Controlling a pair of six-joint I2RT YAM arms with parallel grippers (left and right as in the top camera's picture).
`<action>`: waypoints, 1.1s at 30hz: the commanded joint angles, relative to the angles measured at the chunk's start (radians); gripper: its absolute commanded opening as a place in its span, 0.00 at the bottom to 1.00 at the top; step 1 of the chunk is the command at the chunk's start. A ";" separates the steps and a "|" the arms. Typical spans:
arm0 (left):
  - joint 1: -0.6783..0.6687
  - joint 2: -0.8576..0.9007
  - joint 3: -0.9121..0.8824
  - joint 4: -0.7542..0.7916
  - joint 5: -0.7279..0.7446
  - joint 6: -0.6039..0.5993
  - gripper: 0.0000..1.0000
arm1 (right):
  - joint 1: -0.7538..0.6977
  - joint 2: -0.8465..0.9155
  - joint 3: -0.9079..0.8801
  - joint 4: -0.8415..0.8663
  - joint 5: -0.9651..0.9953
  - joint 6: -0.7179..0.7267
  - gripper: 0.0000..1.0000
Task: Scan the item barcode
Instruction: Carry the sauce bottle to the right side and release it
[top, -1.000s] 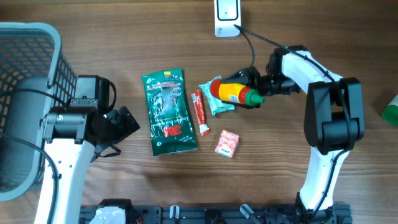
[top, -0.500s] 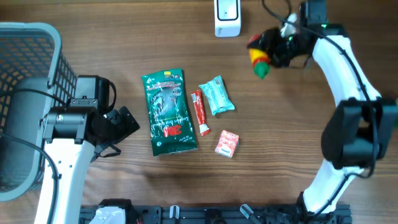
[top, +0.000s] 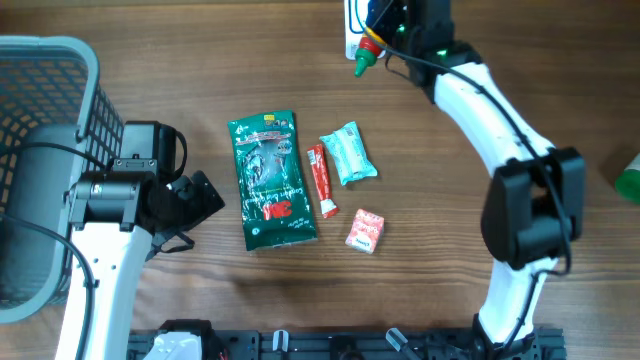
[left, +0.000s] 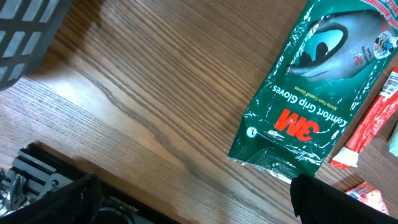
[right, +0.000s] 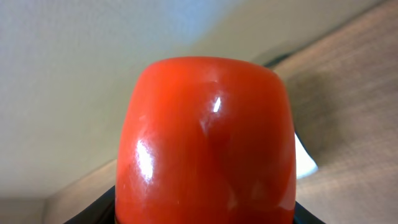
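Currently the right end effector (top: 388, 20) pinches the red plastic sauce bottle with a green cap (top: 368, 52), which is just beside the white barcode scanner (top: 352, 45) at the far edge of the wooden counter (top: 250, 60). The left end effector (top: 200, 200) is spread wide near the green glove packet (top: 272, 180).

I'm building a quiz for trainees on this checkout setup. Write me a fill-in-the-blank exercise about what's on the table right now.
1. The right gripper holds a red bottle whose cap is ____.
2. The glove pack bears the brand ____.
3. Between the glove pack and the teal packet lies a ____ sachet.
4. The basket stands on the robot's ____ side.

Missing words: green; 3M; red; left.
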 joint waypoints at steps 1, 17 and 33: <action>0.006 0.000 -0.004 0.000 0.005 0.015 1.00 | -0.008 0.108 0.047 0.118 0.078 0.012 0.47; 0.006 0.000 -0.004 0.000 0.005 0.015 1.00 | -0.153 0.118 0.409 -0.504 0.122 -0.021 0.46; 0.006 0.000 -0.004 0.000 0.005 0.015 1.00 | -0.653 0.102 0.215 -0.834 0.296 -0.137 0.47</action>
